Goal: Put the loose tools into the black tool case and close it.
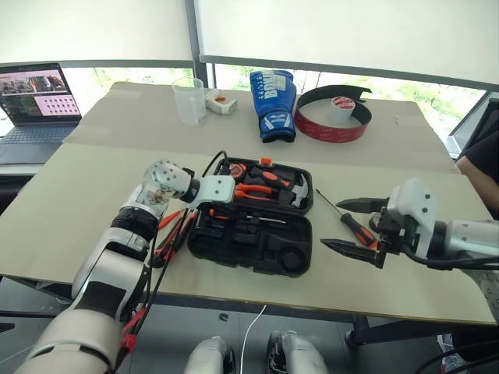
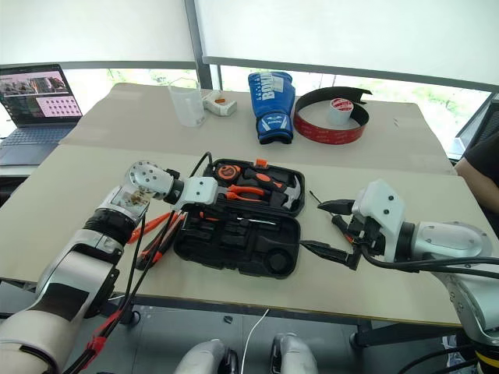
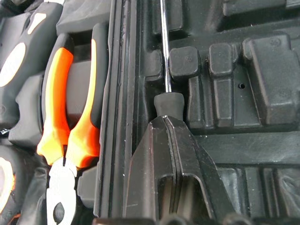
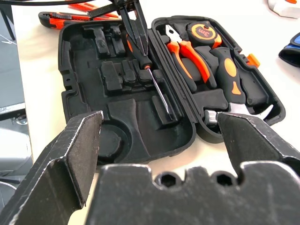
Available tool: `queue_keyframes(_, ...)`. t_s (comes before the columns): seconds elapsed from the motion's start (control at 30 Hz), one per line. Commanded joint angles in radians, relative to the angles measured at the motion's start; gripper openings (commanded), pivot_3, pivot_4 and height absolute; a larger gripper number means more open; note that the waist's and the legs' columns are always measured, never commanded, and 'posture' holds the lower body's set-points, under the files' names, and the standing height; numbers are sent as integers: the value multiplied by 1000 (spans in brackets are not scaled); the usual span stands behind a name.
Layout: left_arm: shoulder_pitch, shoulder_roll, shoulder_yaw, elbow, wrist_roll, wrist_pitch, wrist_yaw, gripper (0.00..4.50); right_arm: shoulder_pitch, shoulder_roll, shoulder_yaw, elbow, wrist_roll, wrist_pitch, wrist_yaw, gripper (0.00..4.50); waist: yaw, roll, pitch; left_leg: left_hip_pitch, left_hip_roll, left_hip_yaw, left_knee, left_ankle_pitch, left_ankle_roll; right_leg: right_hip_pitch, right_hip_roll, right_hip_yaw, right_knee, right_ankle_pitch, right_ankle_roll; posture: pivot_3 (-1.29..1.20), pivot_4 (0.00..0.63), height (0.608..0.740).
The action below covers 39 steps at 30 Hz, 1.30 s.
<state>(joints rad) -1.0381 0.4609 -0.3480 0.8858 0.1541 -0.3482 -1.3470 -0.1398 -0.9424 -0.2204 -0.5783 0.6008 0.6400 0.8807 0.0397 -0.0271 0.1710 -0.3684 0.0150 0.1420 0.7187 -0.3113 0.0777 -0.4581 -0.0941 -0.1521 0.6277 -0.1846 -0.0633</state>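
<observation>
The black tool case lies open at the table's front middle. Pliers, a hammer and a tape measure fill its far half. My left gripper reaches over the near half and is shut on the handle end of a screwdriver, whose steel shaft lies along the moulded slots. Right of the case, a black-and-orange screwdriver rests on the table, with my right gripper open above it. Orange tools lie left of the case, among them a utility knife.
At the back of the table are a blue boxing glove, a red-and-black curved band around a tape roll, a clear cup and a small white device. A laptop sits far left. A person is at the right edge.
</observation>
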Motion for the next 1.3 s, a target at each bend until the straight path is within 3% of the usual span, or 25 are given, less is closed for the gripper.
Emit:
queue_keyframes(0.03, -31, -27, 44, 29, -44, 80, -5, 37, 8, 9, -33, 1, -14, -9, -32, 4500, 1, 0, 0, 0, 0, 0, 1, 0, 1, 0, 0, 0, 0, 0, 0, 0, 150, 727)
queue_keyframes(0.13, -66, 15, 166, -45, -202, 309, -111, 671, 60, 13, -92, 15, 3, 23, -44, 4500, -3, -1, 1, -2, 0, 0, 3, -2, 3, -1, 0, 0, 0, 1, 1, 0, 150, 727)
queue_keyframes(0.2, -62, 56, 227, -137, -292, 452, -170, 1385, 103, 8, -134, 24, 7, 25, -38, 4500, -5, -2, 1, -5, 0, 0, 5, -2, 3, -3, 0, 0, 1, 1, 2, 0, 150, 727)
queue_keyframes(0.37, 56, 173, 319, -556, -503, 867, -188, 3125, 208, 16, -240, 72, 15, 58, -42, 4500, -23, -2, 1, -5, 0, 0, 6, -2, 3, -2, 0, 0, 2, 1, 2, 0, 150, 727)
queue_keyframes(0.5, 148, 230, 348, -786, -622, 1037, -174, 4405, 270, 34, -250, 103, -2, 38, -40, 4500, -26, -1, 1, 0, 0, -1, 5, -2, 2, 2, 0, 2, 2, 0, 3, 0, 150, 727)
queue_keyframes(0.73, 258, 291, 325, -1050, -729, 1127, -156, 4458, 235, 98, -123, 275, -105, -23, -81, 4500, -28, 0, 0, 0, 0, 0, 6, -1, 2, 1, 0, 4, 3, 0, 3, 0, 150, 727)
queue_keyframes(1.13, 290, 315, 258, -1076, -700, 1030, -137, 4458, 37, 200, 6, 517, -194, -93, -108, 4500, -28, 2, 0, 0, 0, 0, 5, -1, 0, 0, 1, 5, 4, 0, 3, 0, 150, 727)
queue_keyframes(1.3, 304, 315, 243, -1083, -700, 1016, -120, 4500, 5, 236, 26, 566, -216, -132, -107, 2642, -28, 2, 0, 0, 0, 0, 5, -1, 0, 0, 1, 5, 3, 0, 3, 0, 150, 727)
